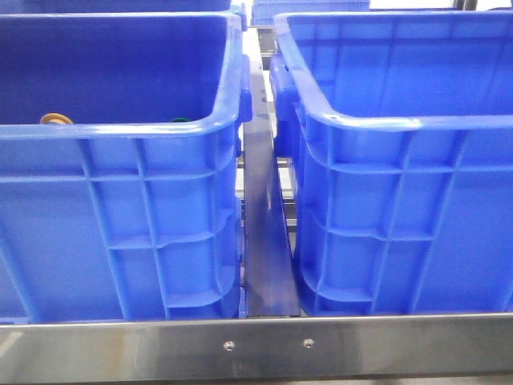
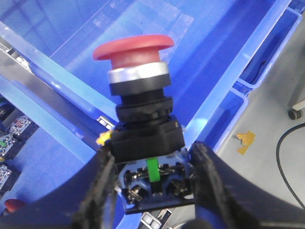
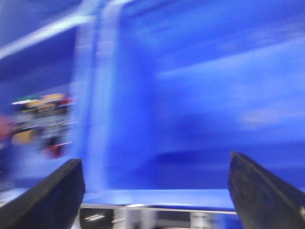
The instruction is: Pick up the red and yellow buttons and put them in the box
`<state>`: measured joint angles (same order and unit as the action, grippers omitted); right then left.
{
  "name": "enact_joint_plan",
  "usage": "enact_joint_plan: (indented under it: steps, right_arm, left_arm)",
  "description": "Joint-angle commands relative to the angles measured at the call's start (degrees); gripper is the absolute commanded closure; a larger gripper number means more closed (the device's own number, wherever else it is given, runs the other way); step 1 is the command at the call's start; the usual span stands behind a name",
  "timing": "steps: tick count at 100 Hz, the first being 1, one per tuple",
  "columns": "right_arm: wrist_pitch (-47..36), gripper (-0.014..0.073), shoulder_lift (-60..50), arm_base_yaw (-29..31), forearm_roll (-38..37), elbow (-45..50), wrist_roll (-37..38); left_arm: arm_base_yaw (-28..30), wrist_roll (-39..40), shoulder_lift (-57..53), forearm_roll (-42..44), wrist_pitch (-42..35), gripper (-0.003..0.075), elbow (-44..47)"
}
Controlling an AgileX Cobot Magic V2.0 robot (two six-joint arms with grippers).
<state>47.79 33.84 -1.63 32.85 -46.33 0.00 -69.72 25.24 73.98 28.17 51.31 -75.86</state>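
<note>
Transport step: left gripper (image 2: 152,191) clamped on the red button (image 2: 138,95) above a blue crate (image 2: 228,86) (right gripper (image 3: 155,191) spread, empty); next, release inside

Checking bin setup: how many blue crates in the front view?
2 up close: left crate and right crate, side by side with a metal strip between them. More blue rims show behind, but they're cropped, so there may be further crates.

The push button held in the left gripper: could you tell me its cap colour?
Red cap; left wrist view.
</note>
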Motion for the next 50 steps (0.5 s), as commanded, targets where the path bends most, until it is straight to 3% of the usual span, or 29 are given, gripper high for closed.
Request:
enact_joint_plan:
  steps: [1, 16, 28, 50]
  right_arm:
    - [-3.6, -0.0052, 2.5, 0.0, 13.9, -1.9, -9.7]
    - [1.5, -0.0052, 9.0, 0.0, 35.2, -1.9, -25.5]
    - [7.8, -0.0052, 14.7, 0.0, 46.9, -2.0, -34.6]
    - [10.9, -0.0052, 22.2, -3.3, 49.6, -5.4, -38.0]
  left_arm:
    - [-0.5, -0.2, -1.8, 1.1, -2.8, 0.0739, -1.4]
    - [-0.5, -0.2, -1.8, 1.1, -2.8, 0.0739, -1.4]
    - [-0.5, -0.2, -1.8, 1.1, -2.8, 0.0739, -1.4]
    - [-0.5, -0.2, -1.8, 1.1, -2.8, 0.0739, -1.4]
